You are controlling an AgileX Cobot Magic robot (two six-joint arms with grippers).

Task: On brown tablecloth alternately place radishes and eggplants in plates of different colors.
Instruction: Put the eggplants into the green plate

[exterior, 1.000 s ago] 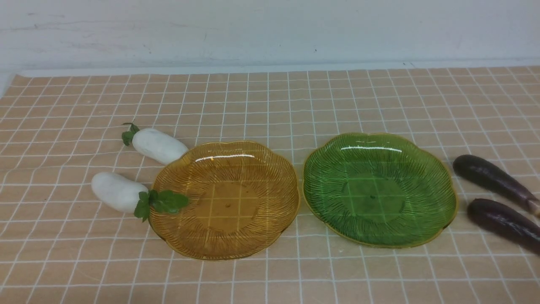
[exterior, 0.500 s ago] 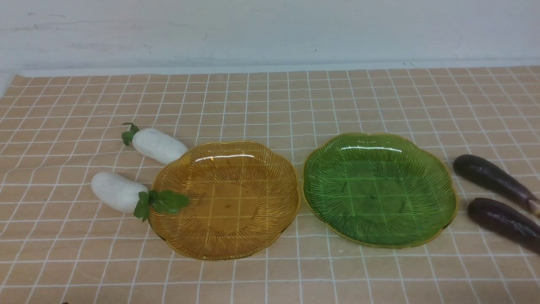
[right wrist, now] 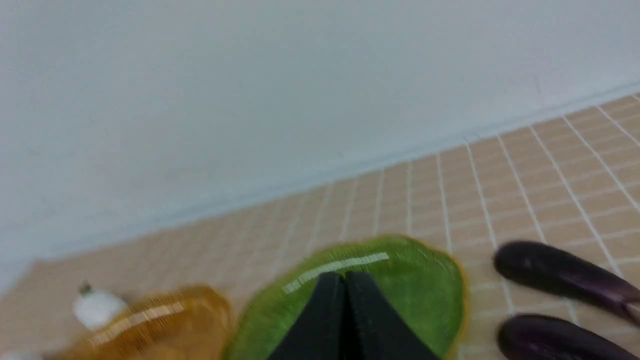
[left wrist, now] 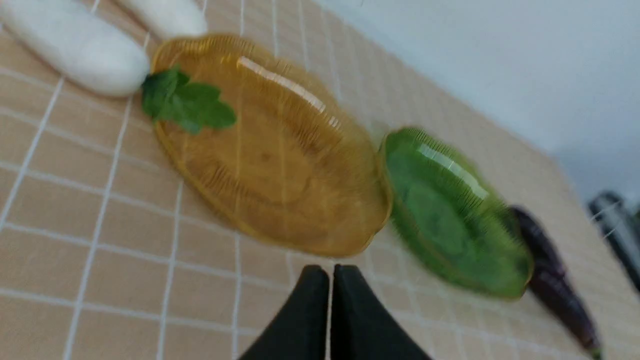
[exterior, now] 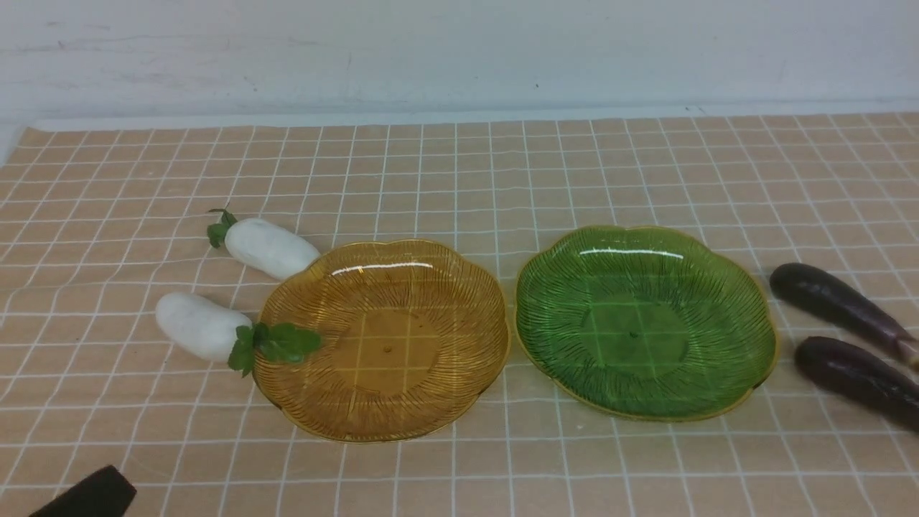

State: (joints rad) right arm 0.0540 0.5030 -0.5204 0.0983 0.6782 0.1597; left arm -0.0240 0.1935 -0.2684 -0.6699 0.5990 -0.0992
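Near left corner first: my left gripper (exterior: 86, 495) shows at the edge of the brown tablecloth (exterior: 459, 179), that light tan cloth gridded with thin white lines, black jaws pressed together on nothing. Next along, the far radish (exterior: 269, 248), smooth, white and oblong with a small green tuft, lies on the cloth with its blunt end against the far-left rim of the amber plate (exterior: 388, 402), a ribbed translucent glass dish with a scalloped gold edge. The near radish (exterior: 201, 327), same sort, sits just beside that plate's left rim, only its leaves draped over the edge. The amber plate has nothing in it! The green plate (exterior: 646, 323), its twin in green glass, is bare too. Further right, the far eggplant (exterior: 836, 301) and near eggplant (exterior: 854, 377), slim and dark purple, lie on the cloth near the green rim. My right gripper (right wrist: 345, 280), seen only from its own wrist, is clamped shut and empty. By my reckoning nothing's placed yet, so all four are still to go.
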